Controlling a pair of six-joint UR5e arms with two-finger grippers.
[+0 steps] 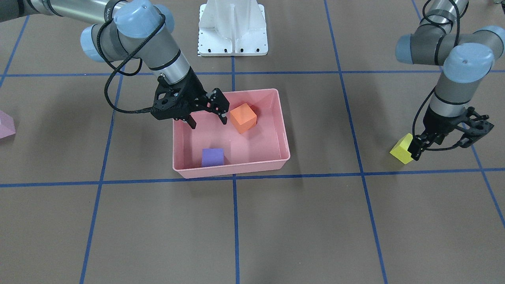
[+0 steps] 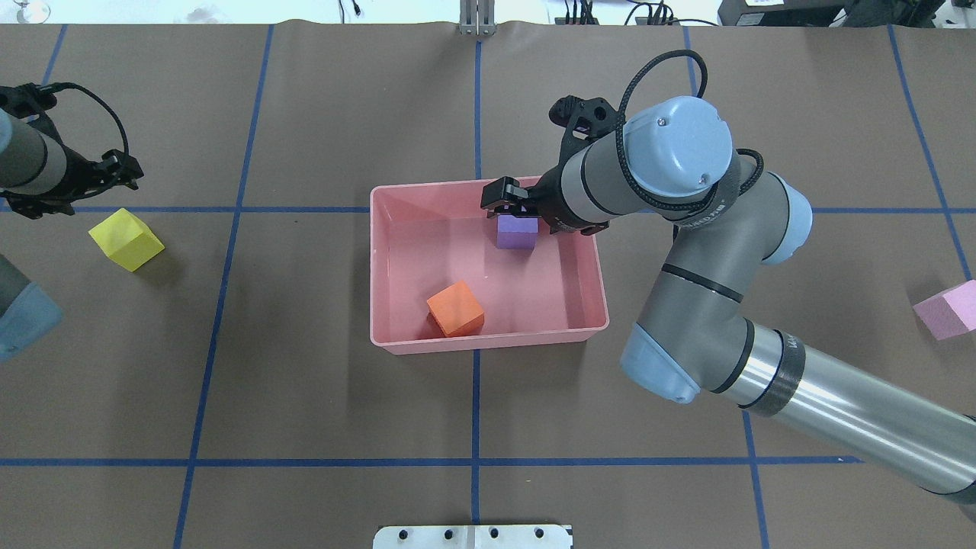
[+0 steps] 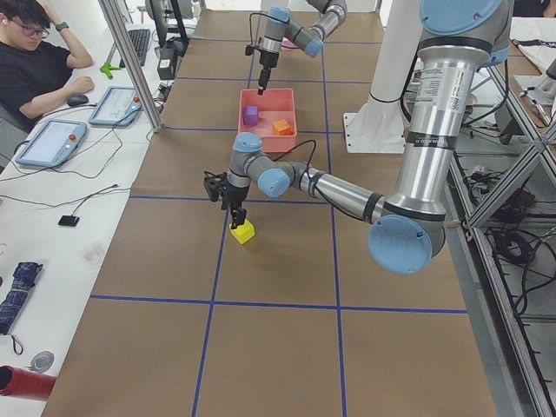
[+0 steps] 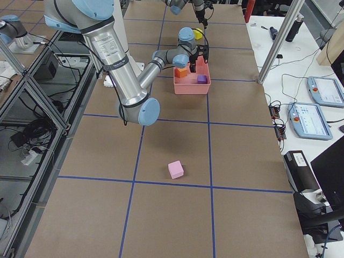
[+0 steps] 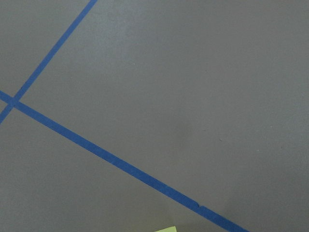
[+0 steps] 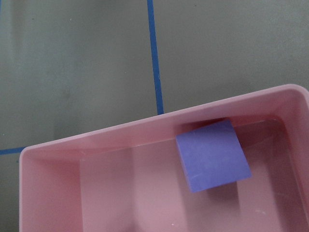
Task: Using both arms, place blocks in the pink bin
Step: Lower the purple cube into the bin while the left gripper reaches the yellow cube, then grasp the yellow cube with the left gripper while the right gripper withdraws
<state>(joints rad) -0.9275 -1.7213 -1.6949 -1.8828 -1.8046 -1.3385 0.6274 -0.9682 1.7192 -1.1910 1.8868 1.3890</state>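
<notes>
The pink bin (image 1: pixel 232 169) sits at the table's middle. The purple cube (image 1: pixel 212 157) and the orange cube (image 1: pixel 243 117) lie inside it, apart. My right gripper (image 1: pixel 208 120) hovers open and empty over the bin's side farthest from the robot; the right wrist view shows the purple cube (image 6: pixel 212 155) against the bin wall (image 6: pixel 96 140). The yellow cube (image 1: pixel 402 148) lies on the table. My left gripper (image 1: pixel 442 146) is open and empty, just above and beside it, not around it. The pale pink cube (image 2: pixel 945 309) lies far out on my right side.
The white pedestal (image 1: pixel 232 27) stands at the robot's side of the table, behind the bin. Blue tape lines (image 1: pixel 234 221) grid the brown table. An operator (image 3: pixel 35 61) sits at a desk beyond the table's edge in the exterior left view.
</notes>
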